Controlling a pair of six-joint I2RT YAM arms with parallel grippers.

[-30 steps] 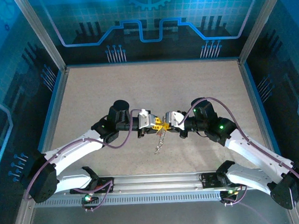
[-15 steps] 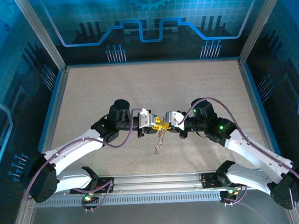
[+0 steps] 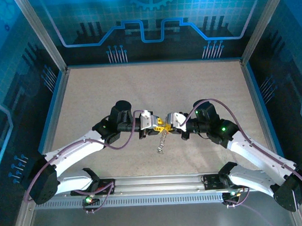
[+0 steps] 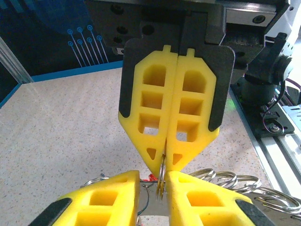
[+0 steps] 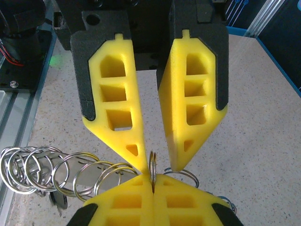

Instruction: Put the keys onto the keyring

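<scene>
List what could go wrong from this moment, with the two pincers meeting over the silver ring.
1. The right pincer pinches the silver ring at its very fingertips; a slight tug could twist it free.
2. The left pincer stands open around that ring and may close off-centre, knocking it.
3. The chain of rings hangs below and could swing or snag.

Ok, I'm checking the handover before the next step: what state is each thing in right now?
right gripper: shut, pinching one ring of the keyring edge-on at its tips.
left gripper: open, fingers straddling that same ring, not clamped on it.
keyring: held up between the two gripper tips, the rest of its rings hanging below.
</scene>
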